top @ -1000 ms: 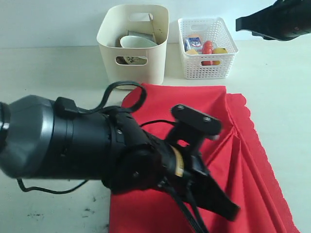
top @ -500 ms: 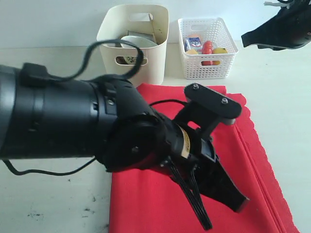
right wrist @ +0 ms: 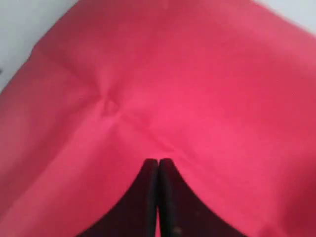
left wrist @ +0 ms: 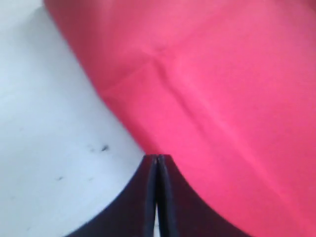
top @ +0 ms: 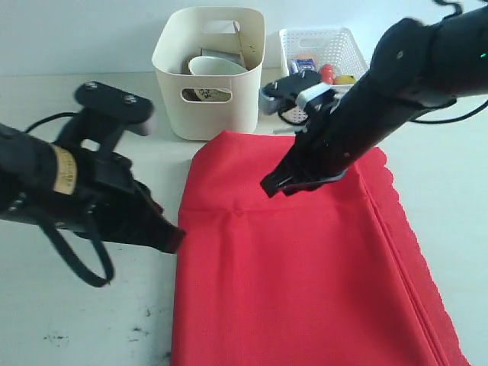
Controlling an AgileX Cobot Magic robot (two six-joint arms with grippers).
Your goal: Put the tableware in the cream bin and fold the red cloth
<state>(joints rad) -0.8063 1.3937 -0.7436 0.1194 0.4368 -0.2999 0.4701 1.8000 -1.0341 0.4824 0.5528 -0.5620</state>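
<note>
The red cloth (top: 305, 267) lies flat on the table, doubled over, with its scalloped edge along the right side. My left gripper (top: 174, 239) is shut, its tip at the cloth's left edge; in the left wrist view the left gripper (left wrist: 157, 158) has nothing showing between its closed fingers, and the cloth (left wrist: 222, 89) lies just past it. My right gripper (top: 268, 187) is shut over the upper middle of the cloth; the right wrist view shows the right gripper (right wrist: 158, 162) over red fabric (right wrist: 197, 74). The cream bin (top: 207, 114) stands behind the cloth and holds a pale bowl (top: 217, 65) among other pieces.
A white lattice basket (top: 358, 69) with a small carton and food items stands right of the cream bin, partly behind my right arm. Bare pale table (top: 91, 320) lies left of the cloth, with a few dark specks near the front.
My left arm has drawn back to the left, off the cloth to its left edge. My right arm has come down from the top right to over the cloth. The cloth's right-hand pleats now lie flat.
</note>
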